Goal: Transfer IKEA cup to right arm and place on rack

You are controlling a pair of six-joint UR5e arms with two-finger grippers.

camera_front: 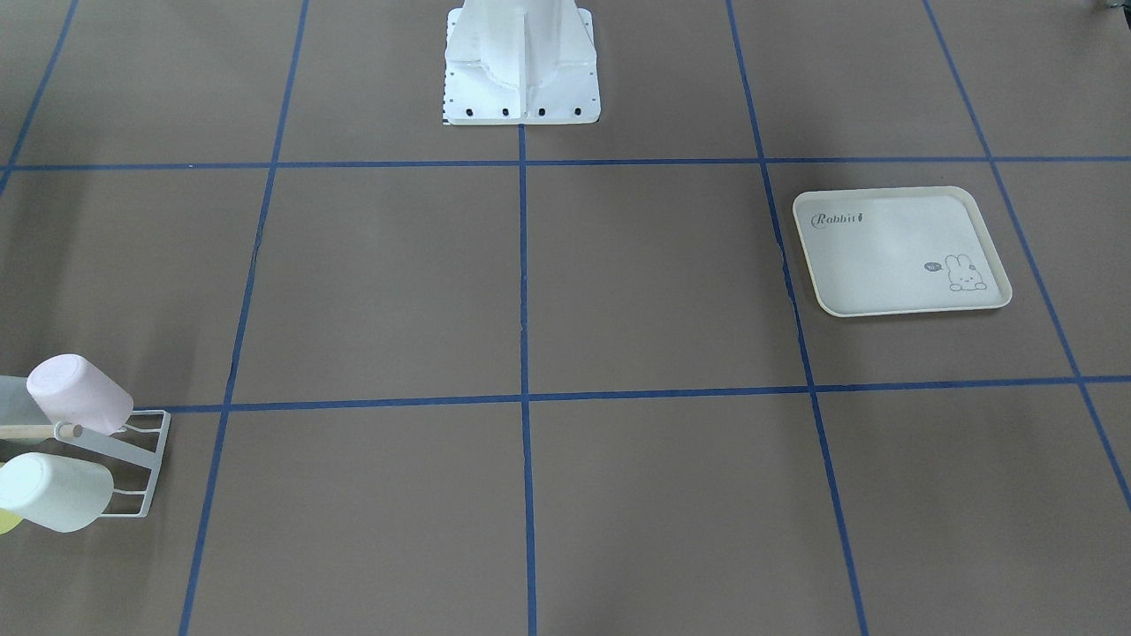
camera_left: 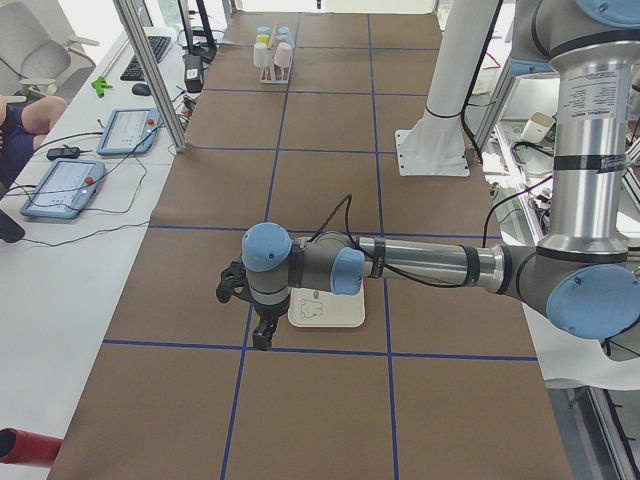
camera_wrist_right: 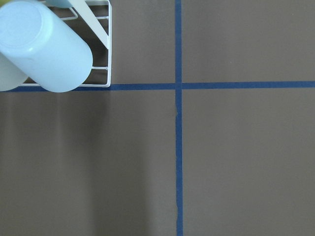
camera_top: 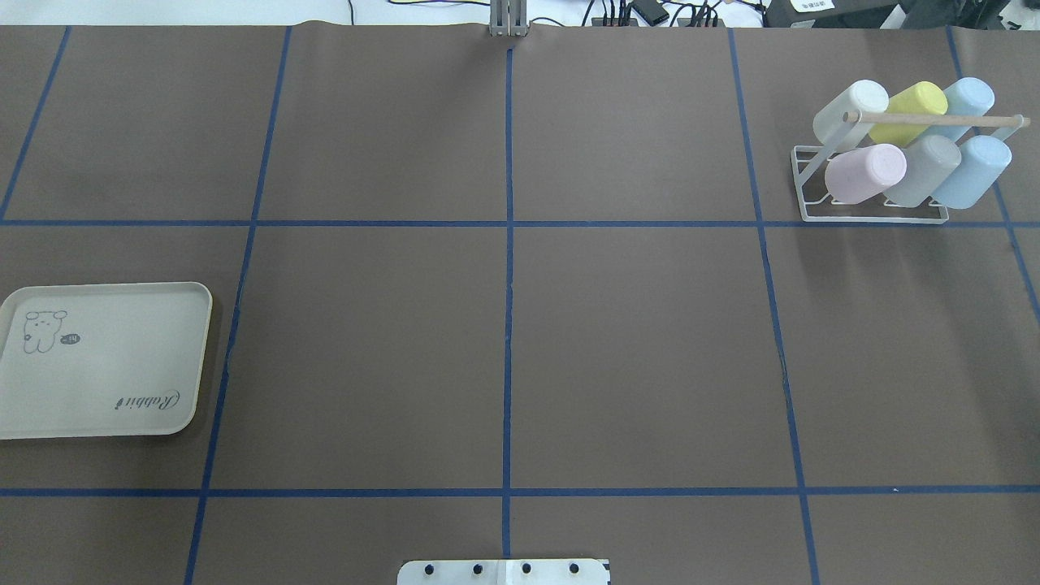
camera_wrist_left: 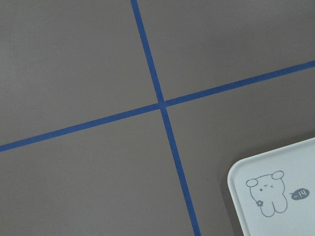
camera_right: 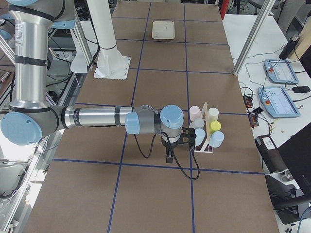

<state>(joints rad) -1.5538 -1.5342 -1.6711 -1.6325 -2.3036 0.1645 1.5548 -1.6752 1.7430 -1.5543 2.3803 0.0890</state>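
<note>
While both arms stretch out low over the brown table [camera_top: 634, 357], neither set of fingers shows in any close view, so I cannot tell whether either is parted or closed. Left gripper [camera_left: 262, 335]: seen only from the left end, pointing down just beside the near edge of the cream rabbit tray [camera_top: 97, 361]; its wrist camera shows one tray corner and a crossing of blue tape lines [camera_wrist_left: 161, 105]. Right gripper [camera_right: 168, 156]: seen only from the right end, pointing down close to the rack [camera_top: 873, 218] on the robot's side of it; its wrist camera catches the rack's corner wire and one pale blue cup bottom. Rack stands at the far right of the table, upright, with the wooden dowel [camera_top: 934, 119] running across its top. Six cups are on it, all tilted mouth-down on the prongs. Back row: white cup [camera_top: 849, 110], yellow cup [camera_top: 918, 99], light blue cup [camera_top: 971, 96]. Front row: pink cup [camera_top: 865, 172], grey cup [camera_top: 926, 166], blue cup [camera_top: 975, 171]. Which of these is the task's cup cannot be told. Tray and rack lie well apart, at opposite ends.
</note>
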